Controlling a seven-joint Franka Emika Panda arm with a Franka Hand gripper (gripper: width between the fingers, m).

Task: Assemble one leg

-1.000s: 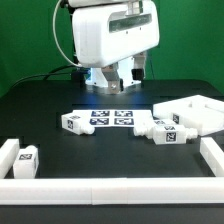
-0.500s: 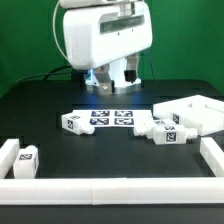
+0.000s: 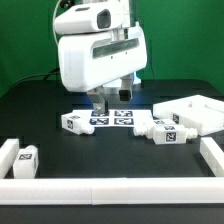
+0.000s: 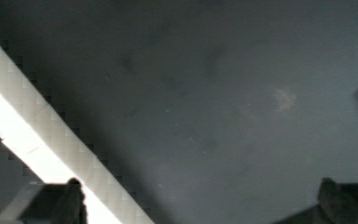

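Note:
Several legs lie on the black table, small white posts with tag stickers. One leg lies left of the marker board. Two legs lie together by the large white panel. Another leg lies at the exterior view's left, near the rail. My gripper hangs in front of the marker board, open and empty, above the table. In the wrist view my gripper shows two dark fingertips wide apart with dark table and part of a white strip between them. No leg shows there.
A long white U-shaped border rail runs along the front and up both sides. A white strip crosses the wrist view diagonally; I cannot tell what it belongs to. The arm's bulky white body hides the table behind the marker board.
The arm has swung toward the exterior view's left and come lower and nearer, over the table in front of the marker board. The legs and panel have not moved.

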